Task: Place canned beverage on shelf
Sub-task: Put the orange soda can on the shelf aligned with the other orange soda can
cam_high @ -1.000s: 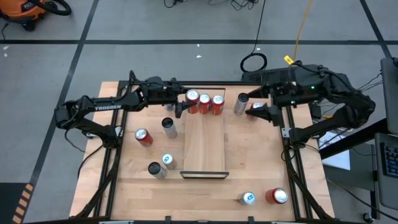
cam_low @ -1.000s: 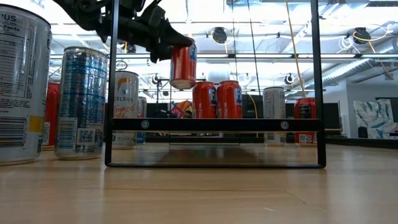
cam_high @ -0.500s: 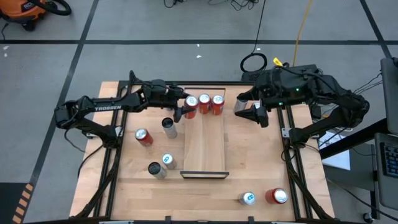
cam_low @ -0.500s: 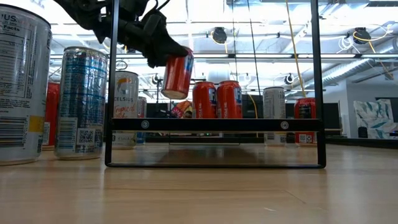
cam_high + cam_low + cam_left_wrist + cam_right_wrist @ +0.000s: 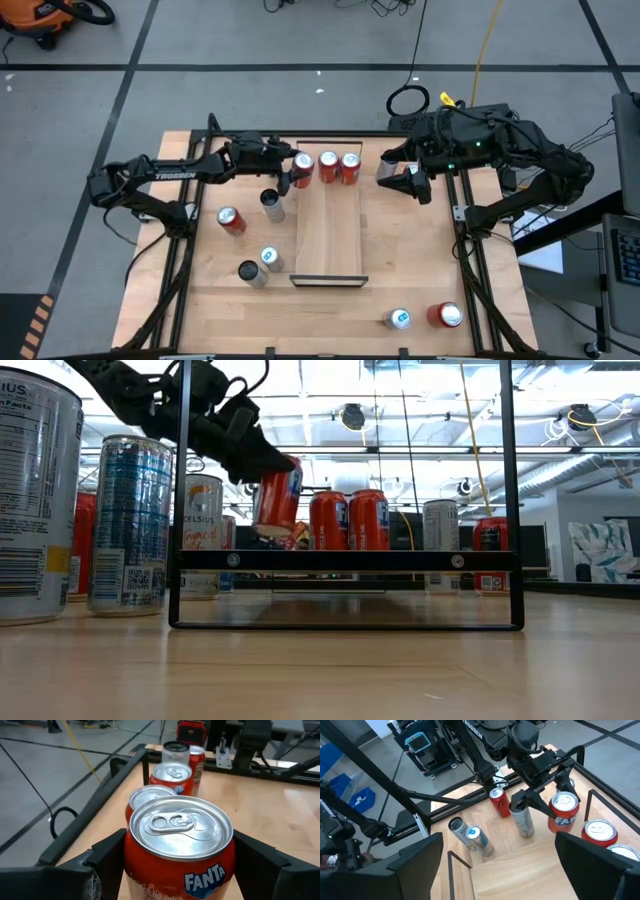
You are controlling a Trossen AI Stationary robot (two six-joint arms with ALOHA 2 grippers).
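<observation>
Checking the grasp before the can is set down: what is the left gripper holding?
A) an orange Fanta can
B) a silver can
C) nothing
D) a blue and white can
A: the left wrist view shows the Fanta can clamped in the left gripper, one finger on each side; the low view shows it tilted and lifted beside the two cans already on the shelf.

The wooden table (image 5: 420, 270) carries the shelf (image 5: 328, 235), with two red cans (image 5: 339, 166) at its far end, and loose cans (image 5: 250, 245) standing around it.
</observation>
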